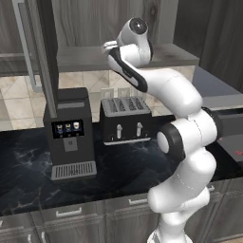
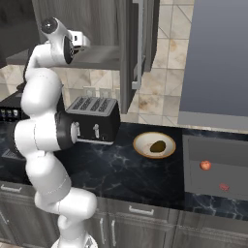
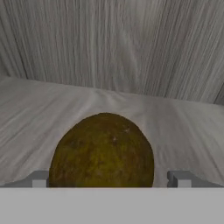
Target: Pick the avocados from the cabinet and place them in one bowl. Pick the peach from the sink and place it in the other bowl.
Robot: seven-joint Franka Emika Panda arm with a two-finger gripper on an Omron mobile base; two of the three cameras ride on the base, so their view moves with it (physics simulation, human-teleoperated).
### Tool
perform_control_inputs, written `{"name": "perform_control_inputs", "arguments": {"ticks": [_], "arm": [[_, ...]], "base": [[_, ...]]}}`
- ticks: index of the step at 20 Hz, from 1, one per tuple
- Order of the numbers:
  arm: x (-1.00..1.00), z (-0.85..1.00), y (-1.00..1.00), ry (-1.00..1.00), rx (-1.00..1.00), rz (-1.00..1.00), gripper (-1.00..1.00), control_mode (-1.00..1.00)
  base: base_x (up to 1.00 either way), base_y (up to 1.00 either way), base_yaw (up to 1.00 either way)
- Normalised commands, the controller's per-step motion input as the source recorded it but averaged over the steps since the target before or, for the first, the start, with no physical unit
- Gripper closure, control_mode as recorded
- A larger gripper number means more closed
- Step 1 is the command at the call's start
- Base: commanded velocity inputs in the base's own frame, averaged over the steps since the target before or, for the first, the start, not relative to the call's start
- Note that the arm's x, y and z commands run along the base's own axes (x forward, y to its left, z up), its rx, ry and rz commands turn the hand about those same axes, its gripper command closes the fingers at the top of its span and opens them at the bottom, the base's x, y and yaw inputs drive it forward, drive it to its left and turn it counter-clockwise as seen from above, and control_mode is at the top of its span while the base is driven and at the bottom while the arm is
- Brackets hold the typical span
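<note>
In the hand view one avocado (image 3: 103,151), a dark olive-brown ball, lies on the cabinet's grey shelf (image 3: 183,131). My gripper (image 3: 109,179) is open, with a fingertip (image 3: 40,179) on each side of it and apart from it. From the right base view my hand (image 2: 81,40) reaches onto the shelf of the cabinet (image 2: 97,55), whose door (image 2: 127,53) stands open. A second avocado (image 2: 157,147) rests in the tan bowl (image 2: 143,145) on the counter. The peach (image 2: 206,165) lies in the sink (image 2: 218,152). The other bowl is out of view.
A toaster (image 1: 126,118) and a black coffee machine (image 1: 70,130) stand on the dark marble counter (image 1: 28,166) below the shelf. The open door's bar handle (image 2: 138,46) hangs right of my hand. Another small reddish thing (image 2: 224,186) lies in the sink.
</note>
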Motion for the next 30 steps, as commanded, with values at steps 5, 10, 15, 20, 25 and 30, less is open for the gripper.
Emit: {"name": "perform_control_inputs", "arguments": {"ticks": [5,10,15,20,25,30], "arm": [[0.38,-0.11,0.11,0.00,0.00,0.00,1.00,-1.00],[0.12,-0.06,0.03,0.00,0.00,0.00,1.00,-1.00],[-0.04,-0.01,0.00,-0.01,0.00,-0.01,1.00,-1.00],[-0.43,0.00,-0.06,-0.07,0.01,-0.06,1.00,-1.00],[-0.71,0.01,-0.09,-0.19,0.04,-0.08,1.00,-1.00],[-0.64,0.09,-0.21,-0.05,0.02,-0.13,1.00,-1.00]], "base": [[0.00,0.00,0.00],[0.00,0.00,0.00],[0.00,0.00,0.00],[0.00,0.00,0.00],[0.00,0.00,0.00],[0.00,0.00,0.00]]}}
